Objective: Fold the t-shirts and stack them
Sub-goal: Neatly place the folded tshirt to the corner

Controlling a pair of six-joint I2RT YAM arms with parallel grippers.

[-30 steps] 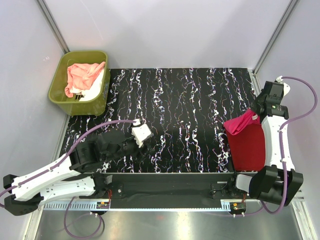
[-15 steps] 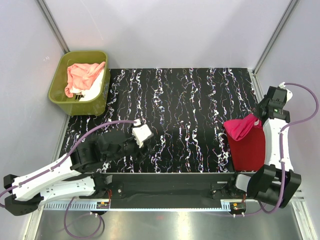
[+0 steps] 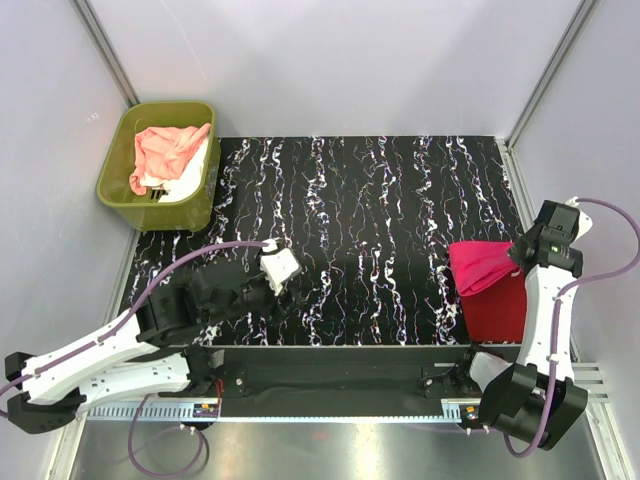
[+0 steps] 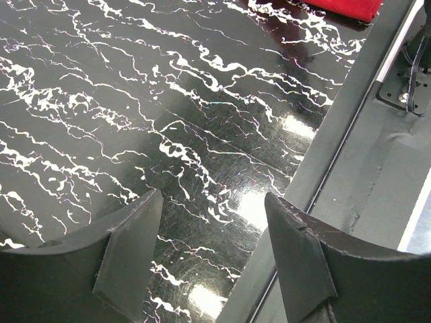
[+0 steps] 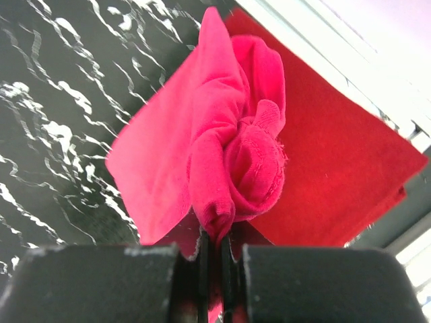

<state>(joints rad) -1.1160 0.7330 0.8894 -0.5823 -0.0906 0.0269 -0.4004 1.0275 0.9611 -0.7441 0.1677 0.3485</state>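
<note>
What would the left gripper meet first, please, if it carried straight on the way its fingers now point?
Probably the bare black marbled tabletop: the open left gripper tilts down at it with nothing between. The dark red t-shirt lies well beyond, at the view's edge.

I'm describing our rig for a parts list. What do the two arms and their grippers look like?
The left arm and right arm both have white link shells joined by black joint housings, and a purple cable loops along each. The left gripper and right gripper have matte black fingers, wedge-shaped on the left one. No markings are readable.
</note>
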